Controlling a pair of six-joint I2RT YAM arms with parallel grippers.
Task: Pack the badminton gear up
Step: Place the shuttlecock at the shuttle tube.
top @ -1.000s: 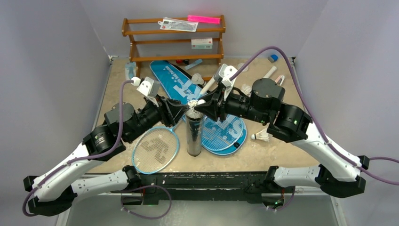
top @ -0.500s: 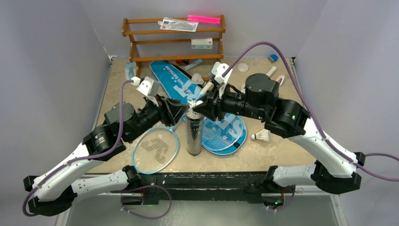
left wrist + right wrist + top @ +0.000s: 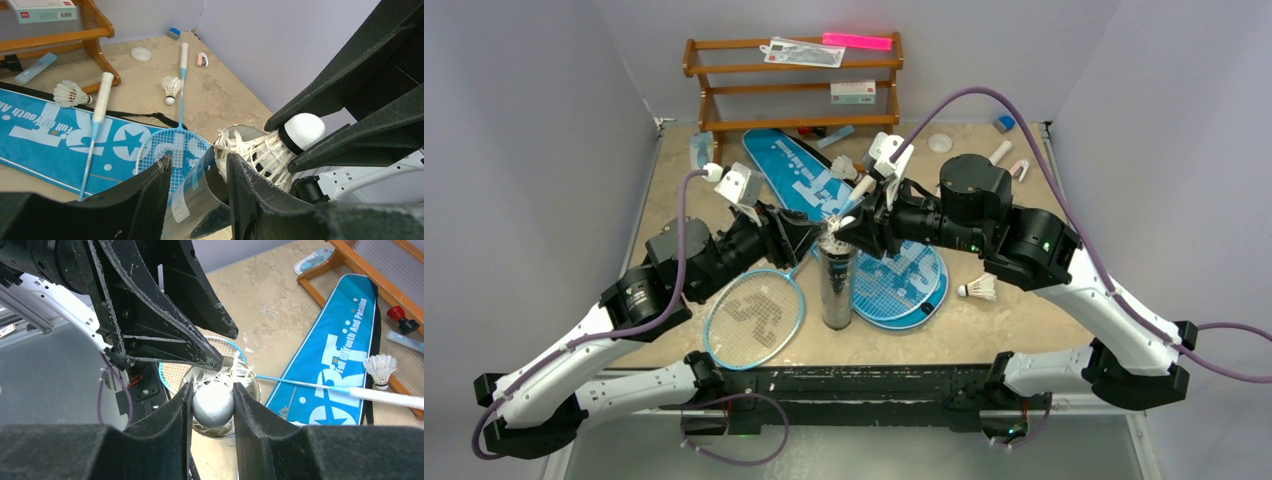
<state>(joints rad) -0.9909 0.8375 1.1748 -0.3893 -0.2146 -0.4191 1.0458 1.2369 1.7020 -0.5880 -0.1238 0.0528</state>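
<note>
The black tube (image 3: pixel 835 285) stands upright mid-table, and my left gripper (image 3: pixel 816 240) is partly open at its upper wall (image 3: pixel 200 200). My right gripper (image 3: pixel 848 222) is shut on the cork (image 3: pixel 213 405) of a white shuttlecock (image 3: pixel 260 152), whose feathers sit in the tube's mouth. One light-blue racket (image 3: pixel 754 320) lies left of the tube. A second racket (image 3: pixel 904 285) rests partly on the blue SPORT bag (image 3: pixel 794 175). Loose shuttlecocks lie at the right (image 3: pixel 977 290) and on the bag (image 3: pixel 844 167).
The brown wooden rack (image 3: pixel 794 85) stands against the back wall with small packets on it. A pale-blue bottle (image 3: pixel 701 150) lies at the back left. A white cap (image 3: pixel 939 143) and a blue block (image 3: pixel 1005 123) sit at the back right.
The right arm's wrist and elbow have swung a little to the left while its fingertips stay with the shuttlecock at the tube's mouth. The left arm has not moved.
</note>
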